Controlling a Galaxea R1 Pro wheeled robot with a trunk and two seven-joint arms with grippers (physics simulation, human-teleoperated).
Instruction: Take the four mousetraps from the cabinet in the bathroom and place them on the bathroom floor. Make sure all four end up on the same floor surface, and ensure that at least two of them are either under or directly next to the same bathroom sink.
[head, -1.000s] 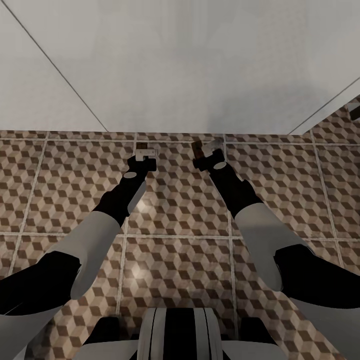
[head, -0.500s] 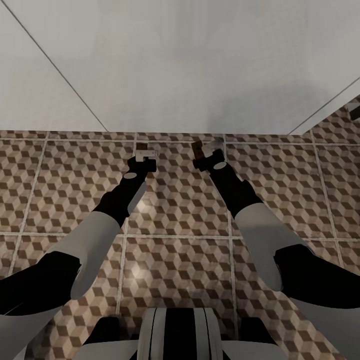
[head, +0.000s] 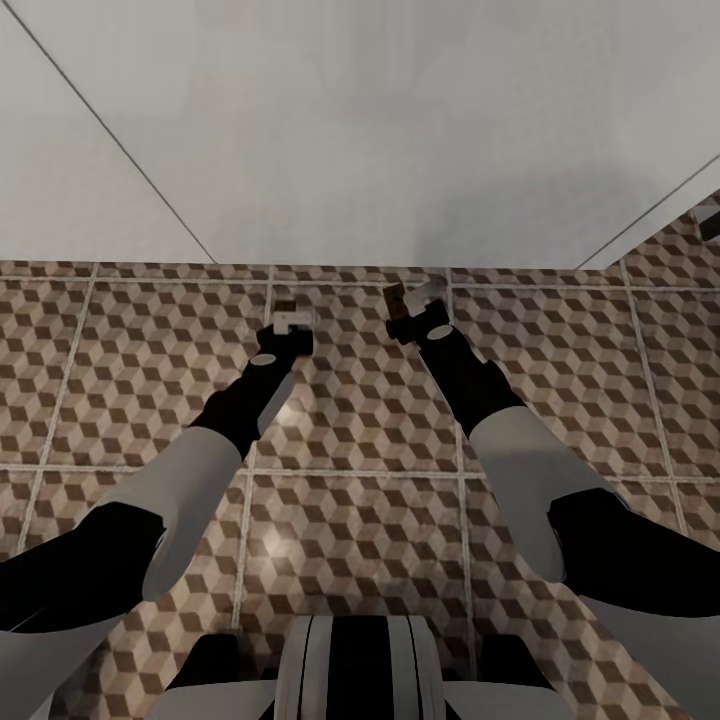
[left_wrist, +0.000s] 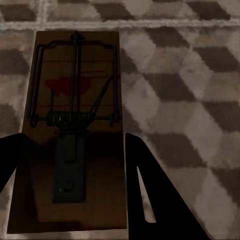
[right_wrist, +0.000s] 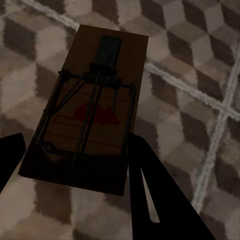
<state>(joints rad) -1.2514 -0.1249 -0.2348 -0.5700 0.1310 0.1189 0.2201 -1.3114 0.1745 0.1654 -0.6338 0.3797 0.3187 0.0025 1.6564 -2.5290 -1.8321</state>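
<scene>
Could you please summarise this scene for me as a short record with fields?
Left gripper: closed on left mousetrap, held low over the tiles
Right gripper: closed on right mousetrap, held tilted
Bathroom floor: cube-pattern tiles, pale grout
Ahead: pale wall
Both traps: wire side up, red mark on each

Two arms over cube-patterned floor (head: 360, 420)

left mousetrap (left_wrist: 72, 130) near end in full view, dark object (head: 710, 226) unidentifiable
</scene>
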